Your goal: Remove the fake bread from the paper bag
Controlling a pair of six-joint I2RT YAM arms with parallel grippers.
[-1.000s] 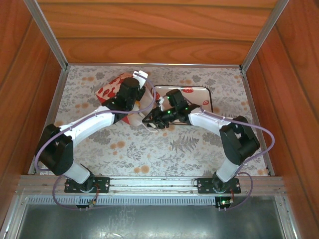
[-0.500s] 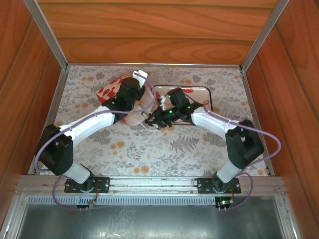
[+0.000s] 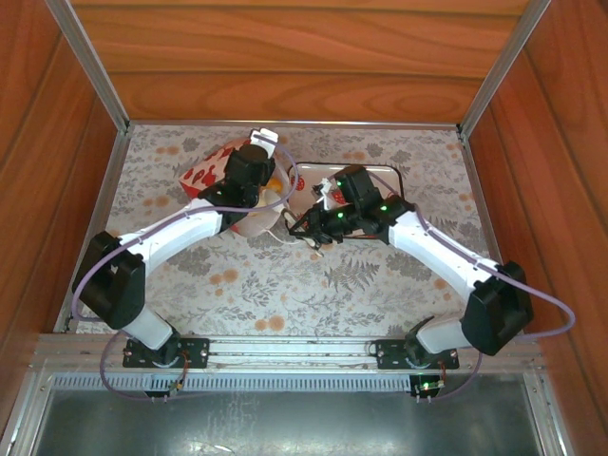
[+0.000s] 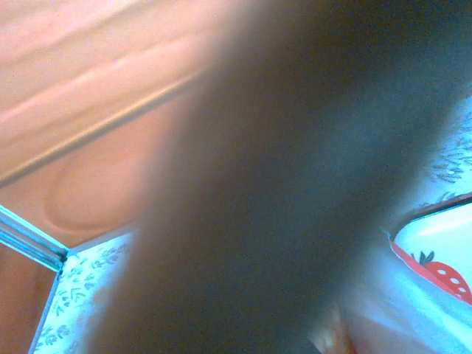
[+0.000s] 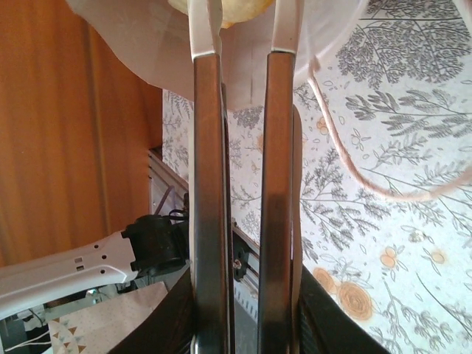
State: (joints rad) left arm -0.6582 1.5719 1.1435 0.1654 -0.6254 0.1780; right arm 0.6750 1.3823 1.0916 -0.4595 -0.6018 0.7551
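Note:
The paper bag [image 3: 203, 173] lies tipped under my left arm, its red heart band at the back left and its white mouth [image 3: 255, 220] facing front right. My left gripper [image 3: 263, 142] sits over the bag's far side; a dark blur covers its jaws in the left wrist view. My right gripper [image 3: 300, 224] is at the bag's mouth. In the right wrist view its fingers [image 5: 205, 44] stand a narrow gap apart against the white bag paper [image 5: 125, 44]. A golden piece of fake bread [image 5: 234, 12] shows just past the tips. A cord handle [image 5: 354, 166] trails on the table.
The white strawberry-print tray [image 3: 384, 177] lies right of the bag, under my right wrist, and its corner [image 4: 442, 258] is in the left wrist view. Wooden walls close in the back and both sides. The floral table [image 3: 285, 285] stretches toward the arm bases.
My right arm swung its elbow out to the right and its gripper drew slightly right from the bag's mouth. My left wrist shifted a little toward the back.

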